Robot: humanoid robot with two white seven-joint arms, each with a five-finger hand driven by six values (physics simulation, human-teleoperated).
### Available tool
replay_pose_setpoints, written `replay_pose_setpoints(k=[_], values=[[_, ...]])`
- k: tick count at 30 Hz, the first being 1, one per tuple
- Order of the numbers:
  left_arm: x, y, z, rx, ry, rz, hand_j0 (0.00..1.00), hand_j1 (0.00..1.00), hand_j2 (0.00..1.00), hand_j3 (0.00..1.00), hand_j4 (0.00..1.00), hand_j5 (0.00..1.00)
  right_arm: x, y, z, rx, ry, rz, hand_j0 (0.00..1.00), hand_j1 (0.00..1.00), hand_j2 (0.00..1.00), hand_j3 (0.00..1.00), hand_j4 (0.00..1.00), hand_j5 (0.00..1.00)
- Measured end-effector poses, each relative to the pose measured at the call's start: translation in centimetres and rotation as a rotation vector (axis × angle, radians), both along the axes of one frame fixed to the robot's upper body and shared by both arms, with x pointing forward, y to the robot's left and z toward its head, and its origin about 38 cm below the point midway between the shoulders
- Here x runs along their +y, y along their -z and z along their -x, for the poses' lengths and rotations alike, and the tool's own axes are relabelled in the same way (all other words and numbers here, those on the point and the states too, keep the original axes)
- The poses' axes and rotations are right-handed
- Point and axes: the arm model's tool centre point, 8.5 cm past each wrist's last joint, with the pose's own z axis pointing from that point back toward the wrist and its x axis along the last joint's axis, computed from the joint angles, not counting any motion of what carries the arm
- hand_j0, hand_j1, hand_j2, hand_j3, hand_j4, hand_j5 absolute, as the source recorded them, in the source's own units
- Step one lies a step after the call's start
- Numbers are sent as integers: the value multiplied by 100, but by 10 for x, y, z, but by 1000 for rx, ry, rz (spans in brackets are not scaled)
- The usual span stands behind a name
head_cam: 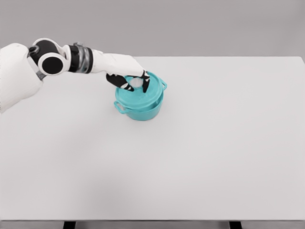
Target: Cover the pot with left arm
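On the pot, teal lid under left hand.

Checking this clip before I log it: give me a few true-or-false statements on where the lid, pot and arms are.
1. The left robot hand is on the lid's knob. True.
2. The lid lies flat on the table beside the pot. False: it is on top of the pot, apparently slightly tilted.
3. The pot is red. False: it is teal, like the lid.
4. The right arm is out of view. True.
5. The pot stands on the white table. True.
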Motion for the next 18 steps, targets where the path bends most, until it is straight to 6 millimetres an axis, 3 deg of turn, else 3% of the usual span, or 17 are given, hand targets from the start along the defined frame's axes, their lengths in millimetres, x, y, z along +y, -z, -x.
replay_pose_setpoints(k=[18], values=[[-9, 19, -8, 35, -17, -27, 52, 52, 52, 52, 52, 52, 0, 0, 0, 0, 0, 0, 100, 100, 100, 100, 100, 100]])
